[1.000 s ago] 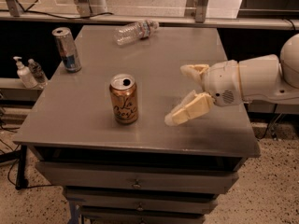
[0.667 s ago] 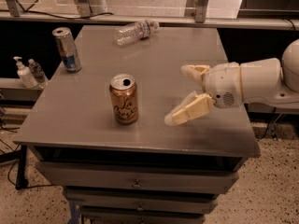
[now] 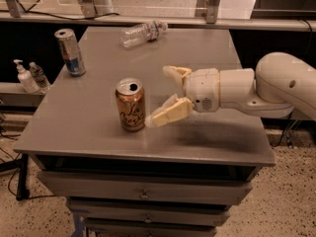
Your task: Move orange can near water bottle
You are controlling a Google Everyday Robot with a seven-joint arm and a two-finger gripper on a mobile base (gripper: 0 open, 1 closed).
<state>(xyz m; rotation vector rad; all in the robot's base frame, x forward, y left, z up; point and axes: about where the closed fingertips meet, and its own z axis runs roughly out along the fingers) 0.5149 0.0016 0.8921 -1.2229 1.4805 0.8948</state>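
As it stood upright on the front-left part of the grey table (image 3: 89, 127), the orange can (image 3: 131, 105) showed a copper-orange wall with dark cursive lettering and a silver top with a dark opening; what it held could not be told. Just to its right the gripper (image 3: 158, 97) was spread wide and gripped nothing. Its nearer finger (image 3: 168, 113) ended just beside the can's lower edge, contact uncertain, and its farther finger (image 3: 175, 73) lay behind and right of the can's top. Well apart, near the table's far edge, the water bottle (image 3: 143, 32) lay on its side. A silver-and-blue can (image 3: 69, 52) stood upright near the far-left corner. Beyond the left edge, a white pump bottle (image 3: 22, 77) and a small clear bottle (image 3: 38, 76) stood on a lower ledge
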